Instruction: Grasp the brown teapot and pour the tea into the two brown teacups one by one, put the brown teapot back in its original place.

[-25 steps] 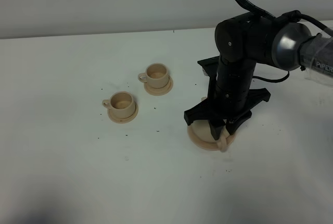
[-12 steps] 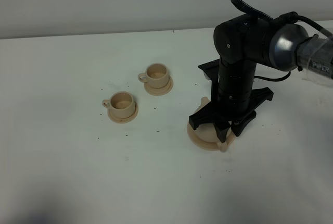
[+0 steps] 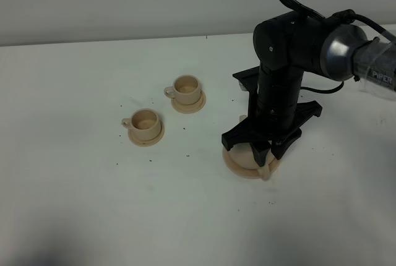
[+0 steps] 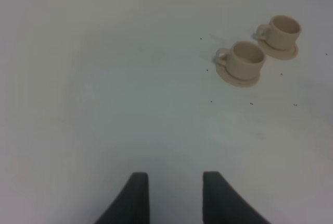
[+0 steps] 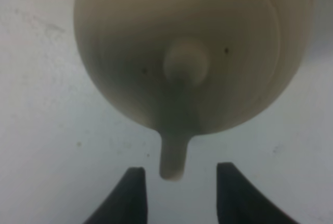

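Note:
The brown teapot fills the right wrist view from above, its lid knob in the middle and its loop handle pointing toward the gripper. My right gripper is open, one finger on each side of the handle with a gap on both sides. In the high view the right arm hides most of the pot; only part of its body, the spout tip, the handle and the wide saucer under it show. The two brown teacups stand on small saucers to the left. My left gripper is open and holds nothing.
Small dark specks lie scattered on the white table around the cups. The left wrist view shows both cups far ahead of the left fingers. The table's back edge runs along the grey wall.
The right gripper swayed a little to the right over the teapot and came back to nearly the same spot. Its opening is unchanged, and the cups have not moved.

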{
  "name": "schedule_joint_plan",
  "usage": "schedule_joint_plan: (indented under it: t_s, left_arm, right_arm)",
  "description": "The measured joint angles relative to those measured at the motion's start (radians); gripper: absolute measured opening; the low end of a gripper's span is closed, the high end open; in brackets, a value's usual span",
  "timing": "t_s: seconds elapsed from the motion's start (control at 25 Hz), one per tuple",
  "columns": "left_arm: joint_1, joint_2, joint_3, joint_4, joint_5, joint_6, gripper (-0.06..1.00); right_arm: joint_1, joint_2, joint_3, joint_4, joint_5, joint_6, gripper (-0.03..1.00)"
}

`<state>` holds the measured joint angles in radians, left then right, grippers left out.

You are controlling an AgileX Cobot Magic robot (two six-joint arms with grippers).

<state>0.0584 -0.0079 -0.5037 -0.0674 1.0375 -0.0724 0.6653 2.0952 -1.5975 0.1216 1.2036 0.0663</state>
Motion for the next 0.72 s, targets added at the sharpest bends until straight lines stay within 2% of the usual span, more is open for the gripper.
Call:
schedule_joint_plan:
  t_s: [0.72]
  left_arm:
    - [0.000,0.000,0.000,0.000,0.000,0.000,0.28]
  right_arm:
    - [0.000,0.069,-0.029,-0.004,0.010,-0.007,0.33]
